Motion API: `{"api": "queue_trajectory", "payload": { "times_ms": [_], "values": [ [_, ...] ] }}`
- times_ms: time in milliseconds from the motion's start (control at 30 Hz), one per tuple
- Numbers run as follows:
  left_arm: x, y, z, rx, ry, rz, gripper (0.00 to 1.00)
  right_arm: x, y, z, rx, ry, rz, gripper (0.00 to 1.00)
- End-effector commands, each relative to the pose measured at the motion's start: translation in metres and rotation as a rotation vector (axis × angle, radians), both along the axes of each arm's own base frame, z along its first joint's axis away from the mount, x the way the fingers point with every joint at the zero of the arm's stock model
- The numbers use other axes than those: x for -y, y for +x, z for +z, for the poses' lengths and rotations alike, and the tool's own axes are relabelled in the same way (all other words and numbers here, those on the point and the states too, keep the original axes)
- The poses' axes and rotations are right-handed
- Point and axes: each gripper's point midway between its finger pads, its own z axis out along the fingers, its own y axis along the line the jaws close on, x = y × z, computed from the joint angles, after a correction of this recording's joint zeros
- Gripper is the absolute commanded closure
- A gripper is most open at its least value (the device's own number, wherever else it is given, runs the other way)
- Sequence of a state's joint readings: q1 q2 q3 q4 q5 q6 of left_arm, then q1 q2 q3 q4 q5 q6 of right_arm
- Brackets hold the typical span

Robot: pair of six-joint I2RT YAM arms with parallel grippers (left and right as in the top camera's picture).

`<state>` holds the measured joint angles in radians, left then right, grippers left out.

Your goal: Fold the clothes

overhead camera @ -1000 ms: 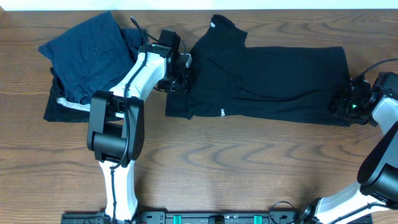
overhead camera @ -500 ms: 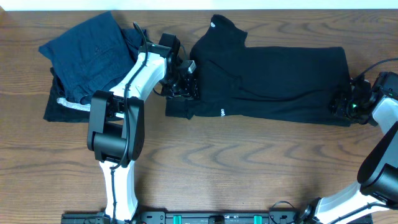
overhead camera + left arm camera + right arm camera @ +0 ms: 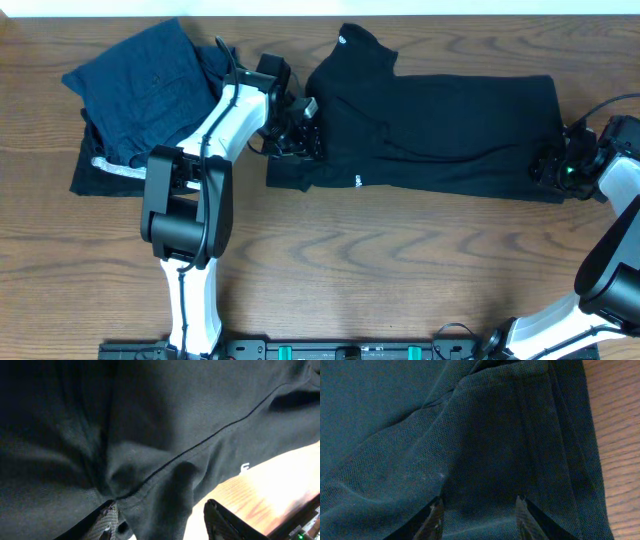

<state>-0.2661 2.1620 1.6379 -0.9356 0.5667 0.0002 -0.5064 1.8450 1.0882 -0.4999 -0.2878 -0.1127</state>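
Note:
The black top (image 3: 450, 125) lies spread flat across the middle and right of the table, with its high collar (image 3: 350, 40) at the back and a small white logo (image 3: 357, 181) near the front edge. My left gripper (image 3: 305, 135) is at the top's left edge. In the left wrist view its jaws (image 3: 162, 522) are open with a fold of the black fabric (image 3: 150, 420) between them. My right gripper (image 3: 548, 167) is at the top's right edge. In the right wrist view its jaws (image 3: 479, 517) are open over the layered hem (image 3: 420, 435).
Navy blue folded garments (image 3: 150, 85) lie at the back left, on top of a black folded piece with a silvery-white stripe (image 3: 105, 170). Bare wooden table (image 3: 350, 260) runs along the front. A dark rail lies at the near edge.
My left gripper has moved a little right and forward onto the top's left edge, bunching the fabric slightly. The right gripper has not moved.

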Motion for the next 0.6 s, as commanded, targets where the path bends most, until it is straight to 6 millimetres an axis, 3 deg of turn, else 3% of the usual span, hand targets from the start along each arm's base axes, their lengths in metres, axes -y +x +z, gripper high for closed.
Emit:
{"api": "queue_trajectory", "payload": {
  "times_ms": [0,233,367,400,500,567],
  "values": [
    [0.009,-0.008,-0.009,-0.035,-0.012,-0.02,0.42,-0.005,0.0,-0.004,-0.008,0.006,0.007,0.55],
    [0.005,-0.019,-0.029,-0.056,0.066,-0.043,0.42,-0.004,0.0,-0.003,-0.007,0.006,0.007,0.55],
    [0.006,-0.016,-0.029,-0.044,0.067,-0.039,0.43,-0.004,0.0,-0.003,-0.006,0.006,0.007,0.55],
    [0.006,-0.015,-0.029,-0.041,0.066,-0.038,0.47,-0.004,0.0,-0.003,-0.006,0.006,0.007,0.55],
    [0.006,-0.014,-0.029,-0.039,0.065,-0.038,0.73,-0.004,0.0,-0.003,-0.007,0.005,0.007,0.55],
    [0.006,-0.015,-0.029,-0.041,0.065,-0.038,0.8,-0.004,0.0,-0.003,-0.007,0.005,0.007,0.55]
  ]
}}
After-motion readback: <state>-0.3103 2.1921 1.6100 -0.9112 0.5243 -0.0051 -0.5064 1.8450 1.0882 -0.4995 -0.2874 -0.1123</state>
